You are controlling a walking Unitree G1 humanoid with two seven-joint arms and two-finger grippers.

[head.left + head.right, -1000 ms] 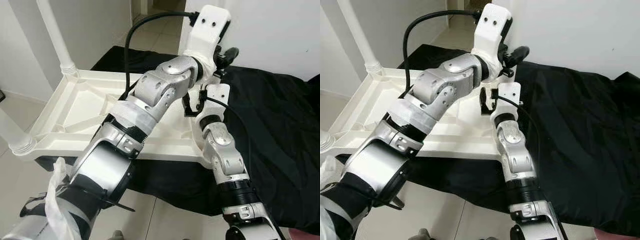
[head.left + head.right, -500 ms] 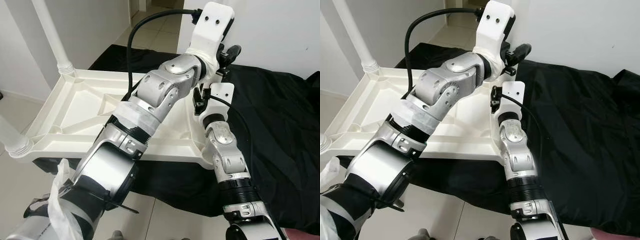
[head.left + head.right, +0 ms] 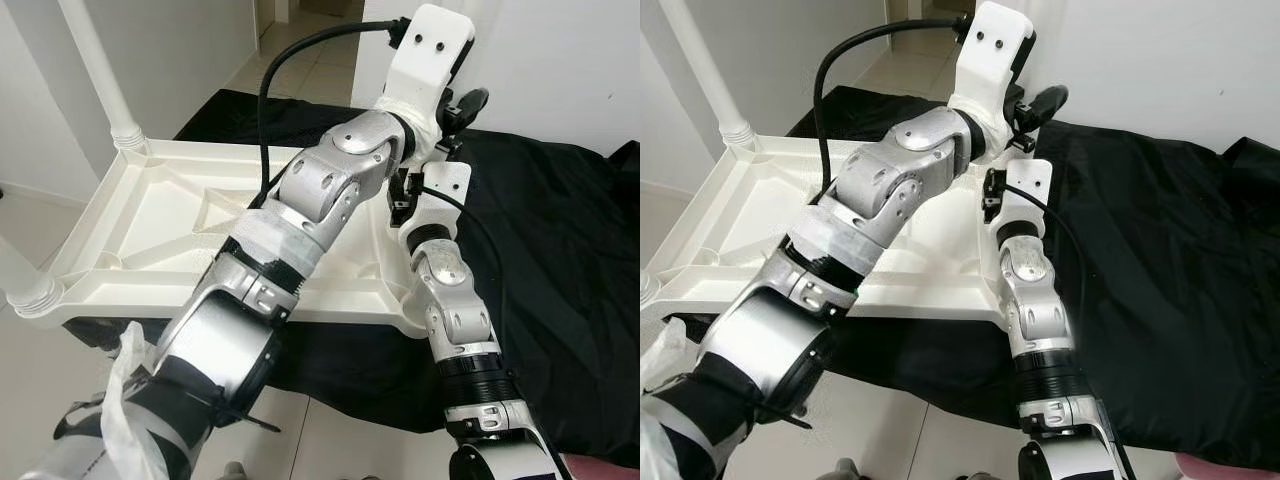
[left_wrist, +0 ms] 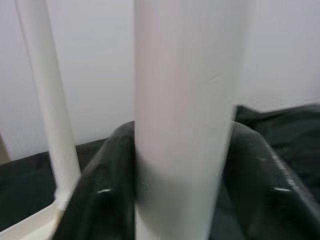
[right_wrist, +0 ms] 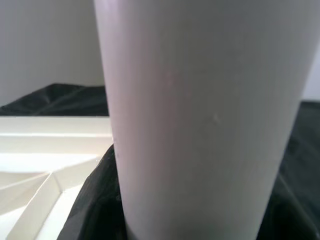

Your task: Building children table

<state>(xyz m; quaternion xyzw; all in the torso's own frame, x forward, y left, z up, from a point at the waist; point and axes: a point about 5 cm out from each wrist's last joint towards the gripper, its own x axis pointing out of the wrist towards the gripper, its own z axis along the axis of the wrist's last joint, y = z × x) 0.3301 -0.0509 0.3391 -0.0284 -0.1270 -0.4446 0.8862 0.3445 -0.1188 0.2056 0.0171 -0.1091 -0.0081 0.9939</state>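
Note:
The white plastic children's table [image 3: 150,215] lies upside down on a black cloth [image 3: 560,250]. Both arms reach to its near right corner. My left gripper [image 3: 452,108] is shut on a white table leg [image 4: 182,125], which stands upright between its black fingers [image 4: 100,185]. Just below it, my right gripper [image 3: 400,195] is shut on the same leg [image 5: 200,125], with dark fingers [image 5: 95,200] on either side. In the eye views the left wrist mount hides the leg.
Three more legs stand in the table: one at the far left corner [image 3: 100,70], one at the near left corner [image 3: 20,280], one at the far right corner. White walls rise behind and to the left. Tiled floor lies below the table's near edge.
My right gripper has stayed almost still, close under the left wrist. The left arm has lifted slightly. The view has shifted a little.

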